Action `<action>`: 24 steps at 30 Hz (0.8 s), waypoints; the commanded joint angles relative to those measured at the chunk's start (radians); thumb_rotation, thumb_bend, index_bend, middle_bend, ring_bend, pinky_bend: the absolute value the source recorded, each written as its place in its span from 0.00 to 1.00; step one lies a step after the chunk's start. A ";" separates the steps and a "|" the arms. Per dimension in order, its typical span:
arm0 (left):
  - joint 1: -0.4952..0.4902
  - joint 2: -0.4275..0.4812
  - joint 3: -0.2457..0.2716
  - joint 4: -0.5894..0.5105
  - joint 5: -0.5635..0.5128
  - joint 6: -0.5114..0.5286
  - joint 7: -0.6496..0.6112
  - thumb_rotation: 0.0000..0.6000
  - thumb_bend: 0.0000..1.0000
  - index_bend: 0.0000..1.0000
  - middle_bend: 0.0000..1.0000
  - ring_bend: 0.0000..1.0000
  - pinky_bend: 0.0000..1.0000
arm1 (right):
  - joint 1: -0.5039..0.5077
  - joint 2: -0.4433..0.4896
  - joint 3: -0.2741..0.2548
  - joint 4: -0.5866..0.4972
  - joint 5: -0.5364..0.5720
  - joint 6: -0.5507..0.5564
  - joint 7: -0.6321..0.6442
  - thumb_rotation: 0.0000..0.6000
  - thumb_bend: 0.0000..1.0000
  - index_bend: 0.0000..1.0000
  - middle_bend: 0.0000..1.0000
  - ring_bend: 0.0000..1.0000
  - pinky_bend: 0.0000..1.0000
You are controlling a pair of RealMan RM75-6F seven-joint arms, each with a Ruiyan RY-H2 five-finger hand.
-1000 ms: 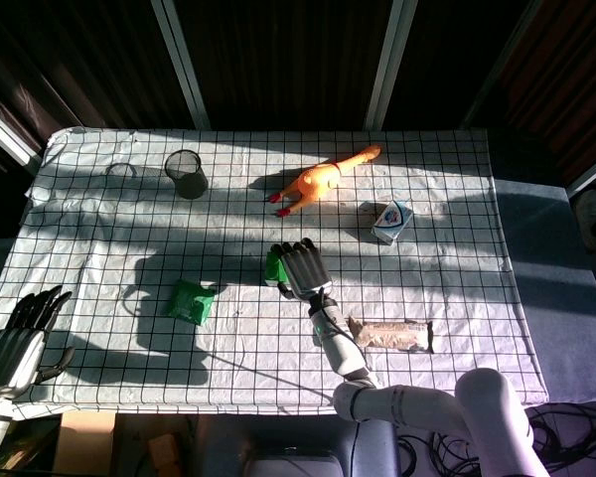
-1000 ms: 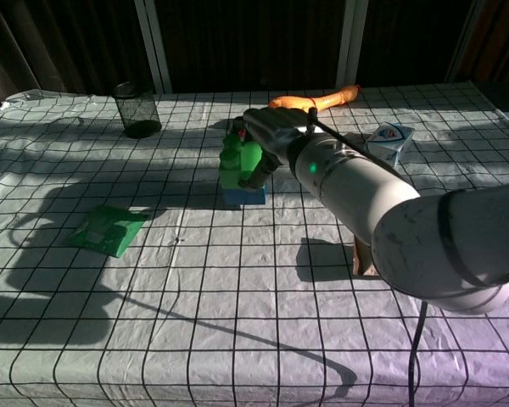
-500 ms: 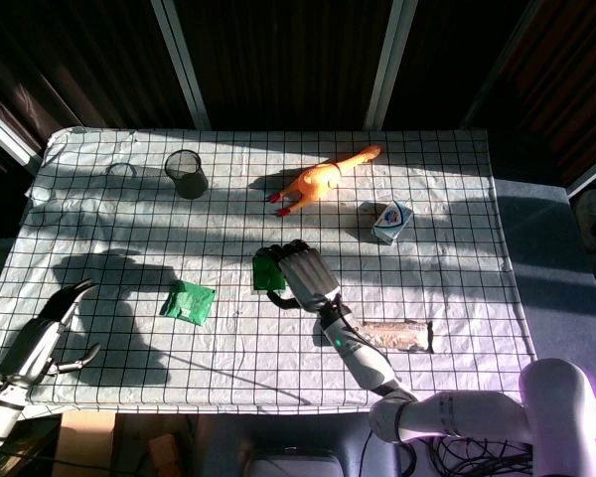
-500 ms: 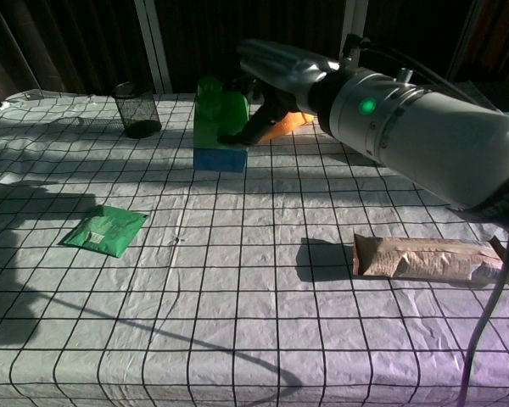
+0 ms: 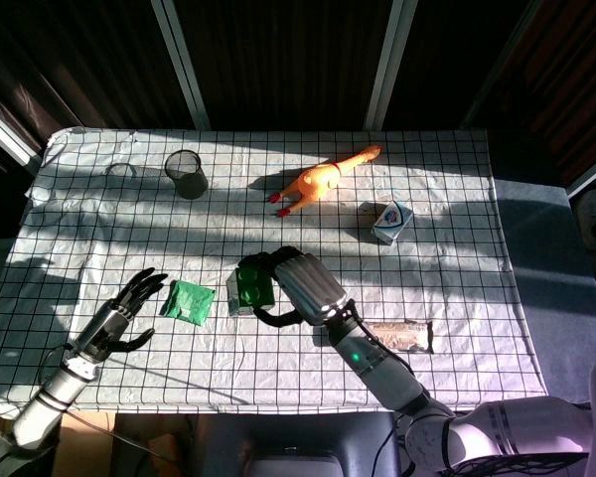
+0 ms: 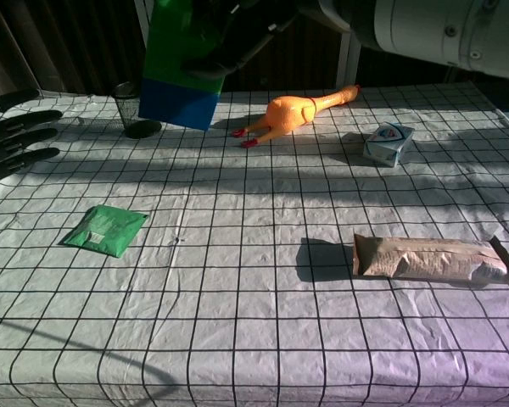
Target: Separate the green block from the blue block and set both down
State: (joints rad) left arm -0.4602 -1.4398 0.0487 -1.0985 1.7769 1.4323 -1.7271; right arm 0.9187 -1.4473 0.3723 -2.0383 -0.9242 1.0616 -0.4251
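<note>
My right hand [image 5: 303, 286] holds the green block [image 6: 171, 47] with the blue block [image 6: 176, 103] still joined beneath it, lifted well above the table. In the head view the green block [image 5: 252, 287] shows just left of the right hand's fingers. In the chest view the blocks and the right hand's dark fingers [image 6: 237, 38] and forearm show at the top edge. My left hand [image 5: 119, 315] hovers with fingers spread over the table's left side, holding nothing, apart from the blocks; its fingertips [image 6: 17, 136] enter the chest view at the left edge.
A green packet [image 5: 190, 301] lies next to the left hand. A black mesh cup [image 5: 186, 173] stands far left, an orange rubber chicken [image 5: 323, 179] far centre, a small carton [image 5: 391, 221] to the right, and a brown snack bag [image 6: 433, 258] near right.
My right hand has lifted the joined blocks from the table and carried them up and left. My left hand has moved in from the near left corner toward the green packet.
</note>
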 commanded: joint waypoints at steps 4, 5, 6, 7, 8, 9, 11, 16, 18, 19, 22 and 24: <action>-0.082 -0.101 0.040 0.039 0.053 0.047 -0.200 1.00 0.28 0.01 0.14 0.00 0.00 | 0.035 -0.055 0.010 0.005 0.018 0.019 0.008 1.00 0.35 0.96 0.69 0.53 0.27; -0.088 -0.111 0.040 0.043 0.054 0.053 -0.210 1.00 0.28 0.01 0.14 0.00 0.00 | 0.042 -0.068 0.009 0.009 0.021 0.024 0.003 1.00 0.35 0.96 0.69 0.53 0.27; -0.092 -0.118 0.041 0.045 0.054 0.056 -0.212 1.00 0.27 0.01 0.14 0.00 0.00 | 0.047 -0.077 0.008 0.011 0.025 0.029 0.000 1.00 0.35 0.96 0.69 0.53 0.27; -0.097 -0.122 0.043 0.045 0.055 0.057 -0.214 1.00 0.26 0.01 0.14 0.00 0.00 | 0.052 -0.086 0.008 0.014 0.028 0.033 -0.003 1.00 0.35 0.96 0.69 0.53 0.27; -0.102 -0.126 0.044 0.041 0.052 0.058 -0.215 1.00 0.26 0.01 0.14 0.00 0.00 | 0.059 -0.097 0.009 0.020 0.032 0.039 -0.007 1.00 0.35 0.96 0.69 0.53 0.27; -0.105 -0.129 0.045 0.037 0.050 0.058 -0.216 1.00 0.26 0.01 0.14 0.00 0.00 | 0.064 -0.104 0.010 0.024 0.034 0.043 -0.010 1.00 0.35 0.96 0.69 0.53 0.27; -0.112 -0.134 0.046 0.025 0.042 0.055 -0.217 1.00 0.25 0.01 0.14 0.00 0.00 | 0.073 -0.123 0.014 0.037 0.040 0.053 -0.012 1.00 0.35 0.96 0.69 0.53 0.27; -0.126 -0.146 0.040 -0.001 0.011 0.030 -0.195 1.00 0.25 0.02 0.14 0.00 0.00 | 0.088 -0.161 0.015 0.063 0.064 0.063 -0.004 1.00 0.35 0.96 0.69 0.53 0.27; -0.133 -0.152 0.036 -0.007 -0.004 0.014 -0.183 1.00 0.25 0.03 0.15 0.00 0.00 | 0.092 -0.170 0.016 0.067 0.076 0.062 0.001 1.00 0.35 0.96 0.70 0.53 0.27; -0.136 -0.153 0.035 -0.009 -0.009 0.007 -0.181 1.00 0.25 0.04 0.16 0.00 0.00 | 0.094 -0.173 0.016 0.070 0.079 0.063 0.002 1.00 0.35 0.96 0.70 0.53 0.27; -0.144 -0.156 0.037 -0.011 -0.020 -0.007 -0.177 1.00 0.25 0.08 0.20 0.00 0.00 | 0.097 -0.186 0.019 0.080 0.077 0.071 0.009 1.00 0.35 0.96 0.70 0.53 0.27; -0.147 -0.157 0.039 -0.012 -0.024 -0.010 -0.183 1.00 0.25 0.13 0.23 0.00 0.00 | 0.098 -0.196 0.023 0.085 0.074 0.082 0.014 1.00 0.35 0.96 0.70 0.53 0.27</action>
State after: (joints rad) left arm -0.6062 -1.5962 0.0865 -1.1097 1.7540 1.4233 -1.9081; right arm 1.0162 -1.6401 0.3938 -1.9555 -0.8488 1.1403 -0.4128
